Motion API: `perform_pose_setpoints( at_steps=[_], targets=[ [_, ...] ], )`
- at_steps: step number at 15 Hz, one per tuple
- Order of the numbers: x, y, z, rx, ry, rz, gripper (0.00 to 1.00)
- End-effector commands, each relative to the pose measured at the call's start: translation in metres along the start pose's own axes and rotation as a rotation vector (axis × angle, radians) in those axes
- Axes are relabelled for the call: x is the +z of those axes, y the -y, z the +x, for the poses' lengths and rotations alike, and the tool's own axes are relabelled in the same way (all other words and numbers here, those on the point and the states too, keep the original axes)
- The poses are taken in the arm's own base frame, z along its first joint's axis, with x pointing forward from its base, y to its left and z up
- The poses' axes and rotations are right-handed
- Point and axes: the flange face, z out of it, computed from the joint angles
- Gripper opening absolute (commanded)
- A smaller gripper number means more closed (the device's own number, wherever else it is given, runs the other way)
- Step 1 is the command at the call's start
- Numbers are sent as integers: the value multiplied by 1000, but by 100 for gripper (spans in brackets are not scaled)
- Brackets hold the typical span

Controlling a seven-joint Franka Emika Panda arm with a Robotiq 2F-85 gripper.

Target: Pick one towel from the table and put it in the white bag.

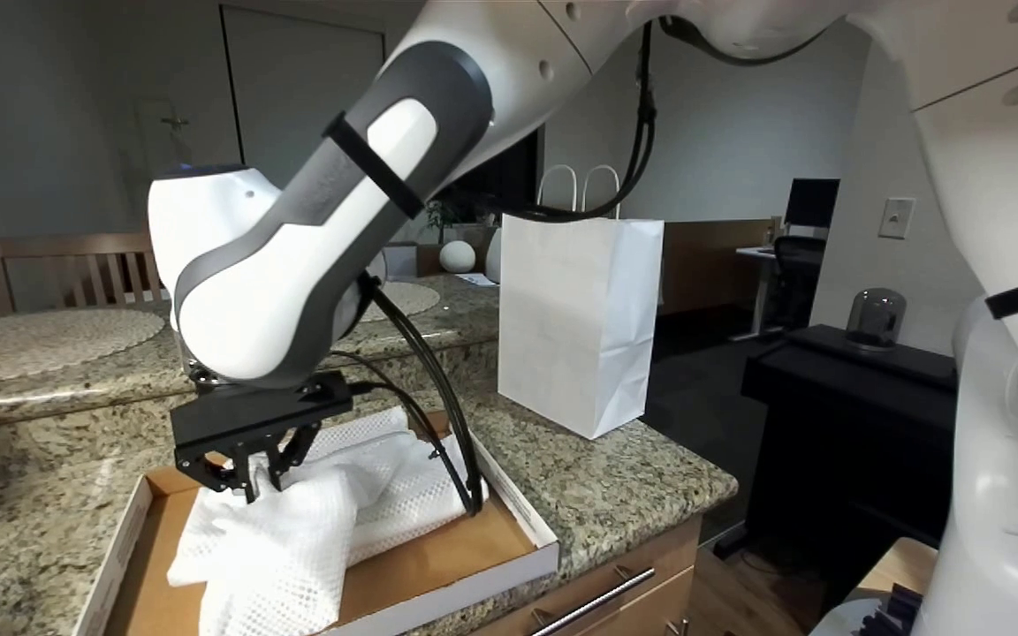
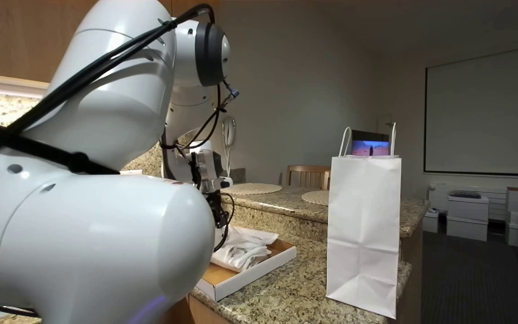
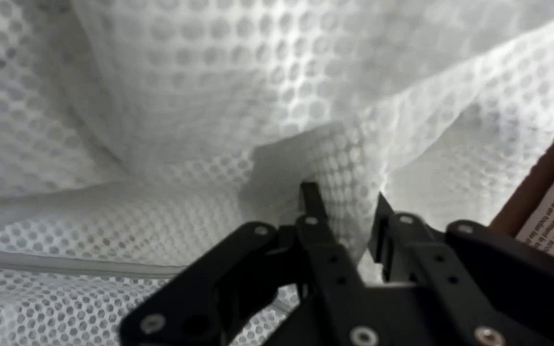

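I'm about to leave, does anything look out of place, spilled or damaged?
No spill or damage shows. The white paper shopping bag looks misplaced, right by the edge of the granite countertop, where a bump might topple it.

See the wooden chair [image 1: 67, 246] with a round mat [image 1: 41, 340] before it, a cardboard tray [image 1: 438, 561] farther forward, a glass dome [image 1: 876, 320] well to its right, and, in an exterior view, a wall telephone [image 2: 229, 130] to its left and white boxes [image 2: 467, 212] to its right.
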Motion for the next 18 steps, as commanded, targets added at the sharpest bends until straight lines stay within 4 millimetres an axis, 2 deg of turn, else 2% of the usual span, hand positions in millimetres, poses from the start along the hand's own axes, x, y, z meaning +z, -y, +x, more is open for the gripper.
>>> perform_pose_setpoints(
  at_steps=[1, 3, 5, 10, 11, 12, 13, 14, 16, 18],
  targets=[
    [-25, -1, -7, -19, 24, 39, 8],
    [-47, -1, -9, -26, 4, 62, 7],
    [-84, -2, -10, -48, -41, 87, 12],
    [-207, -10, -8, -116, -201, 125, 10],
    [-227, -12, -9, -125, -220, 124, 10],
    [-234, -16, -5, -118, -220, 106, 7],
    [-227, -19, 0, -106, -178, 121, 7],
    [-214, -20, 3, -80, -131, 136, 33],
    [-177, -17, 7, -20, -81, 94, 33],
    [-132, -12, 9, -26, -51, 40, 44]
  ],
)
